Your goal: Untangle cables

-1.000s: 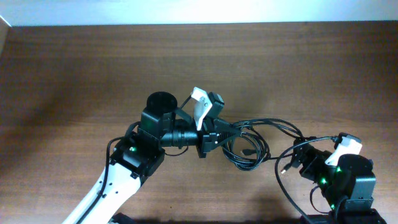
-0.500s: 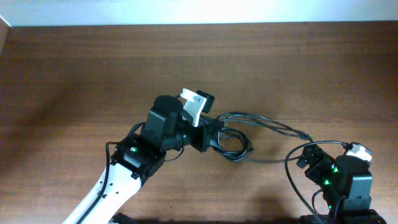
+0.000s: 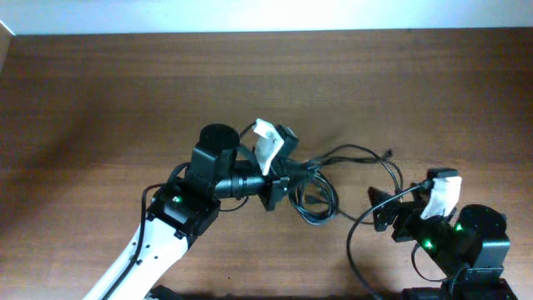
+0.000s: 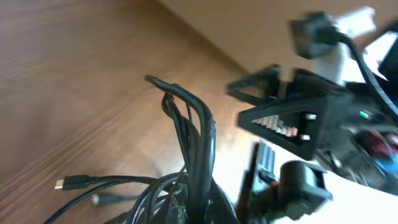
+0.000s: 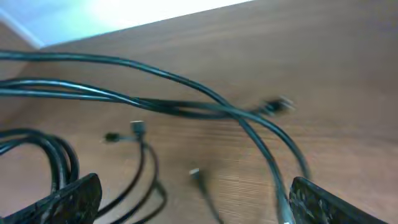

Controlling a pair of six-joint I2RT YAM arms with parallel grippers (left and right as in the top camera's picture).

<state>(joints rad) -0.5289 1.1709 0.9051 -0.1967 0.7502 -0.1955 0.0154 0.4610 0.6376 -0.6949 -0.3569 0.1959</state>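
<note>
The black cables [image 3: 318, 197] hang as a tangled bundle of loops above the table's middle. My left gripper [image 3: 287, 179] is shut on the bundle. In the left wrist view the strands [image 4: 194, 140] rise out of my jaws [image 4: 200, 208], and one plug end [image 4: 67, 183] hangs above the wood. One strand runs right to a plug [image 3: 390, 153]. My right gripper [image 3: 381, 213] is open and empty, high over the table right of the bundle. In its own view, strands [image 5: 186, 107] cross ahead of its spread fingers [image 5: 196, 199], with small plug ends [image 5: 194, 173] between them.
The brown wooden table [image 3: 100, 100] stretches to a pale back edge [image 3: 266, 29]. A thicker black cable [image 3: 354, 250] of the right arm's wrist camera curves along the front, near that arm's body [image 3: 466, 242].
My right gripper drew back to the lower right, then came forward and left, open. My left gripper shifted left with the bundle, then back. A strand's plug end now hangs farther back.
</note>
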